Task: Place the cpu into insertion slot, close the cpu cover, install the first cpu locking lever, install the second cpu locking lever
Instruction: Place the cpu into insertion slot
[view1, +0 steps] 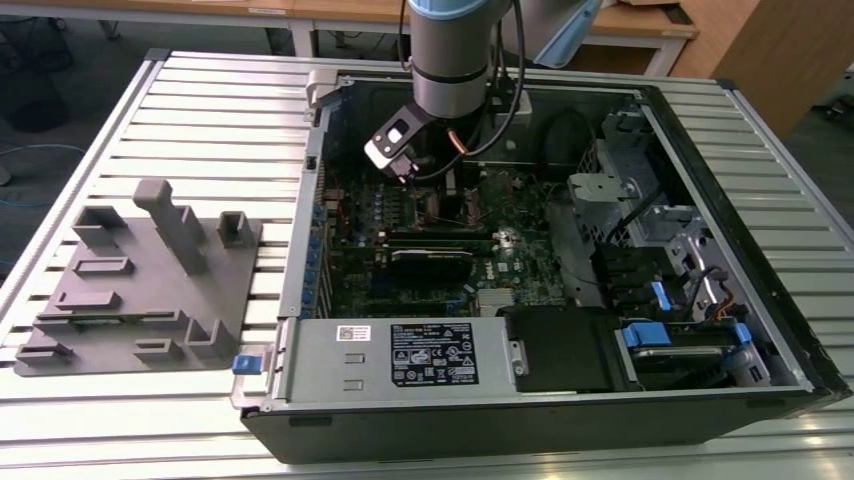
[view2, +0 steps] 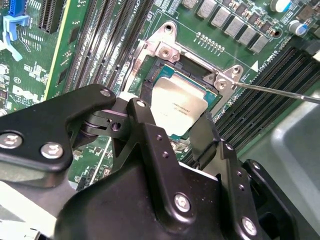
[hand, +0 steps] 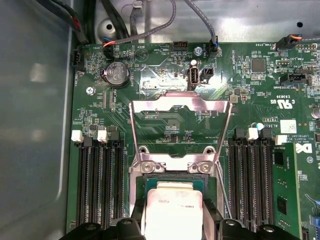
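Two fingers (view2: 150, 140) grip one cpu (view2: 177, 102) over one insertion slot (view2: 156, 75).

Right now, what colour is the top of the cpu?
Dull silver-grey, with faint dark print; the cpu shows best in the second wrist view.
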